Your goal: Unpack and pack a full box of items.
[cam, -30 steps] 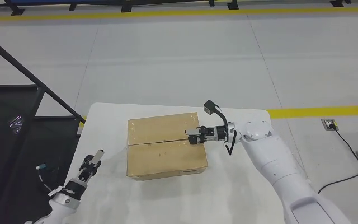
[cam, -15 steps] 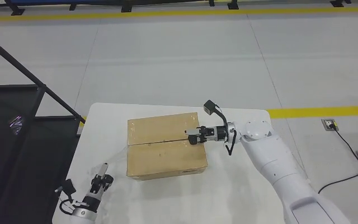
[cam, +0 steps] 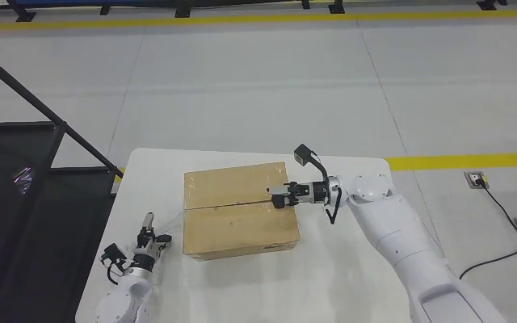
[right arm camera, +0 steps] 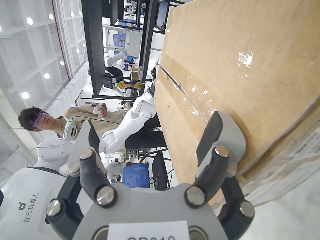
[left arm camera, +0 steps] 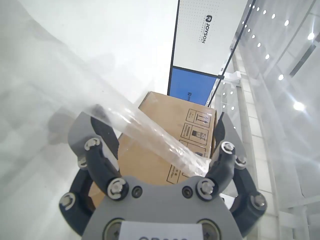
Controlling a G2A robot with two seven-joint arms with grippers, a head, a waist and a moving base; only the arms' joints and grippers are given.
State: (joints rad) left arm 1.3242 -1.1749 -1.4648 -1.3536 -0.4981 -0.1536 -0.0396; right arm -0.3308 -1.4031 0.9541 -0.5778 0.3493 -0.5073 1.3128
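Observation:
A closed brown cardboard box (cam: 241, 210) stands in the middle of the white table (cam: 339, 278). Clear tape runs along its top seam (right arm camera: 185, 93). My right gripper (cam: 279, 196) rests at the seam's right end. It is open, with one finger (right arm camera: 212, 131) over the box top and the other higher above it. My left gripper (cam: 148, 241) sits low over the table by the box's front-left corner, open and facing the box (left arm camera: 145, 153). A strip of clear tape (left arm camera: 155, 131) lies slantwise across its fingers, clinging near one finger's base.
A black frame and dark netting (cam: 32, 186) stand off the table's left side. The table's left edge (cam: 97, 266) is close behind my left gripper. Bare tabletop lies in front of the box and to its right.
My left arm has swung in from the table's left edge, and its gripper now sits closer to the box's front-left corner. The right arm and the box have stayed still.

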